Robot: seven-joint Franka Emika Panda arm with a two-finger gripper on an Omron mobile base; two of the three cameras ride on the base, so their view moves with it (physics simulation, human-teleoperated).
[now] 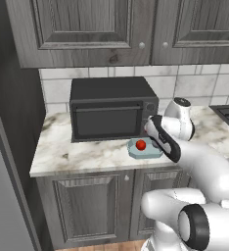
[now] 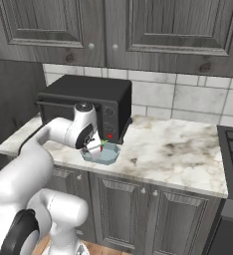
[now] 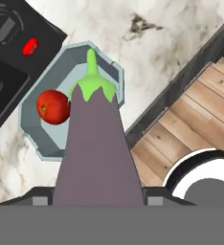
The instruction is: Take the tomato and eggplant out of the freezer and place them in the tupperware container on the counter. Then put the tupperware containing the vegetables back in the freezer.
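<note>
Arm: bent forward from the base, forearm reaching low, wrist turned downward.
Gripper (image 3: 98,203): pointing down, fingers clamped on the eggplant (image 3: 97,148).
Eggplant: extends beyond the fingertips, stem end farthest from the claw.

The desk (image 1: 87,154) is white marbled stone with grey veins, set over dark grey panelled cabinets. A black microwave (image 1: 111,108) stands on it toward its left end, back against the tiled wall. Just in front of the microwave's right corner, near the desk's front edge, lies the pale blue-grey tupperware container (image 1: 155,153), holding a red tomato (image 1: 141,145).
</note>
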